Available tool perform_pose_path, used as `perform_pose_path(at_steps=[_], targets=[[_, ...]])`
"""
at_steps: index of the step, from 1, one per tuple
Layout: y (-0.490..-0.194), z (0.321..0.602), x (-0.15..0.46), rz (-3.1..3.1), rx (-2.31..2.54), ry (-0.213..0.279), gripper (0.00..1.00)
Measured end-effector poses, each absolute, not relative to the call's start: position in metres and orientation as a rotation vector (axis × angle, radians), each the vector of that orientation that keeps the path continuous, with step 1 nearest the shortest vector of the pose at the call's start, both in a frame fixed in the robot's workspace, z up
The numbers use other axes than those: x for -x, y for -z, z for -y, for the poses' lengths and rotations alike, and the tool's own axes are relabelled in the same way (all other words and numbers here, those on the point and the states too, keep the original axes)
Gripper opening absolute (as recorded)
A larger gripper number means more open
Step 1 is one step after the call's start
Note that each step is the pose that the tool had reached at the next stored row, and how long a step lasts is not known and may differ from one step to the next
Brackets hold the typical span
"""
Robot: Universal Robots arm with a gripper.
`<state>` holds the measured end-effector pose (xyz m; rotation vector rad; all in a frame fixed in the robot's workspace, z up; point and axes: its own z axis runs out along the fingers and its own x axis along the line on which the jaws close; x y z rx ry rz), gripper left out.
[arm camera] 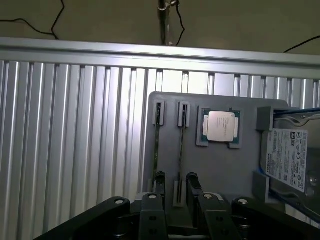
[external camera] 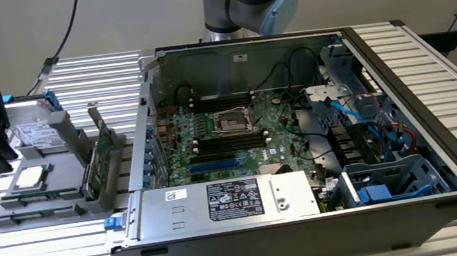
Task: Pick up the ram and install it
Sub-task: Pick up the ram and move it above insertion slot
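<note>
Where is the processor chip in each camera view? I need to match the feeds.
Exterior view: processor chip on the gray tray at the exterior view's left, beside the hard drive.
Wrist view: processor chip on the same tray, between the narrow slots and the hard drive.
Shared landmark: the hard drive.

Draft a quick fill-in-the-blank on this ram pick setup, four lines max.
1. The gripper hovers above the ram, jaws ____.
2. The ram stands on edge in a slot of the grey ____.
3. The processor lies flat between the ram and the silver ____.
4. The motherboard sits inside the open computer ____.
Missing words: open; tray; hard drive; case.
</note>
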<state>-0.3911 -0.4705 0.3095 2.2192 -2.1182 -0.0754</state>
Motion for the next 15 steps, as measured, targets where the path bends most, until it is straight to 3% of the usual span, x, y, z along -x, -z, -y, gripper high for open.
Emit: perform_pose_path(at_steps=[15], targets=[[-0.282, 0.481, 0.391, 2.103, -2.234, 0.075, 0.31]])
